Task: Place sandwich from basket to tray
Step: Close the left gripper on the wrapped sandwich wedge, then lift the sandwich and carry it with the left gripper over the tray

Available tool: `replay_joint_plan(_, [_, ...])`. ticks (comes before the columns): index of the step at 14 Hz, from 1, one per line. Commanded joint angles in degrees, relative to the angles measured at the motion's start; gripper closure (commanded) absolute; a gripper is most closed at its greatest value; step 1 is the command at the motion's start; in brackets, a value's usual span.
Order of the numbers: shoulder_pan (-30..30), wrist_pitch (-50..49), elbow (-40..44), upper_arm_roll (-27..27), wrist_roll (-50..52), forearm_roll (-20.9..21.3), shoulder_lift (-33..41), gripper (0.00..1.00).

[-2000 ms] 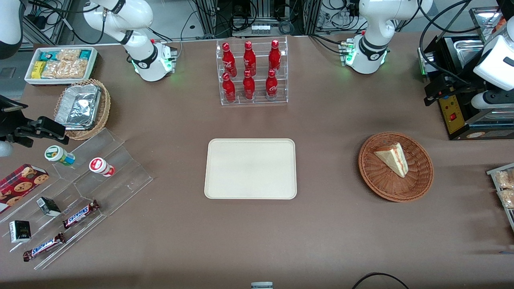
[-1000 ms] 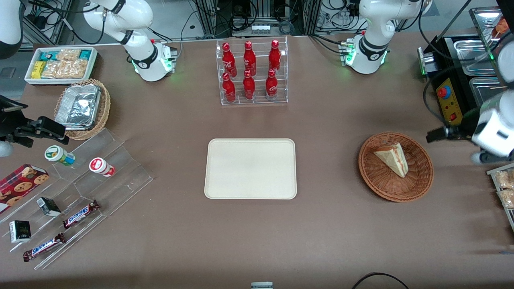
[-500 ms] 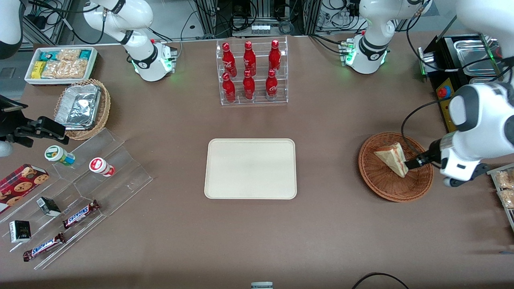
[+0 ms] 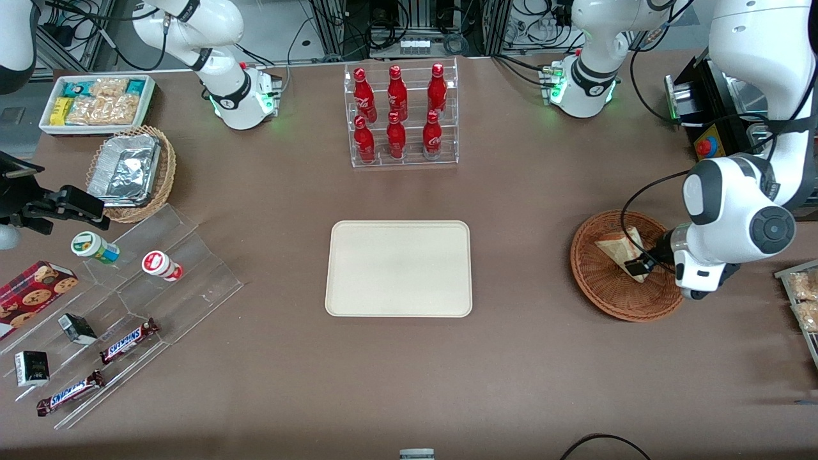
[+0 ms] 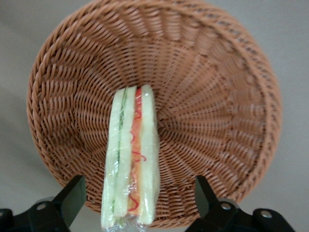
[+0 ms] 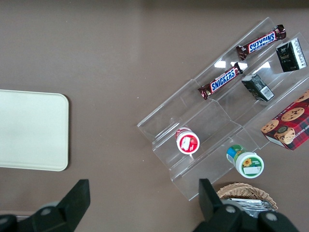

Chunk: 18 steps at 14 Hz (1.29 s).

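Note:
The sandwich (image 4: 615, 247) lies in the reddish-brown wicker basket (image 4: 607, 295) toward the working arm's end of the table. In the left wrist view the sandwich (image 5: 133, 159) stands on edge in clear wrap, with red and green filling showing, against the basket (image 5: 217, 96) weave. My gripper (image 4: 639, 265) hangs low over the basket, open. Its gripper (image 5: 138, 195) fingers (image 5: 72, 193) are still above the sandwich, lined up to either side of it. The cream tray (image 4: 399, 268) sits at the table's middle with nothing on it; a part of this tray (image 6: 29, 130) also shows in the right wrist view.
A clear rack of red bottles (image 4: 401, 115) stands farther from the front camera than the tray. A black machine (image 4: 709, 150) and a pan of snacks (image 4: 802, 300) flank the basket at the working arm's end. An acrylic snack stand (image 4: 147, 281) lies toward the parked arm's end.
The left arm swung in from the table's end and came down over the basket. Its open gripper is now above the sandwich. Sandwich, basket and tray have not moved.

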<state>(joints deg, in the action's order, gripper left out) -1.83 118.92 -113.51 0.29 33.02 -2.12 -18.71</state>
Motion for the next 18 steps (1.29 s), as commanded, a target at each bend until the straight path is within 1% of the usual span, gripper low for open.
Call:
replay_joint_plan(1, [-0.4, 1.1, -1.7, 0.0, 3.1, -0.6, -0.1, 0.0])
replay_joint_plan(4, [0.3, 2.4, -2.9, 0.0, 7.0, -0.8, -1.2, 0.0])
replay_joint_plan(7, [0.7, 7.8, -6.0, 0.0, 7.9, -0.5, -2.6, 0.01])
replay_joint_plan(8, [0.7, 9.1, -7.1, 0.0, 7.9, -0.5, -2.6, 0.06])
replay_joint_plan(10, [0.8, 9.0, -7.7, 0.0, 7.7, -0.4, -2.2, 0.3])
replay_joint_plan(11, [1.0, 8.5, -7.7, -0.1, 7.5, -0.4, -1.8, 0.45])
replay_joint_plan(12, [1.7, 7.7, -7.3, -0.1, 7.3, -0.4, -1.5, 0.51])
replay_joint_plan(14, [1.7, 3.9, -5.2, -0.1, 6.8, 0.1, 0.0, 0.58])
replay_joint_plan(15, [2.1, 0.4, -3.5, -0.3, 6.1, 0.3, 0.9, 0.64])
replay_joint_plan(16, [2.9, -2.6, -1.5, -0.6, 5.3, 0.3, 1.5, 0.65])
replay_joint_plan(18, [6.3, -6.5, 2.3, -0.5, 5.4, 0.4, 1.8, 0.65])
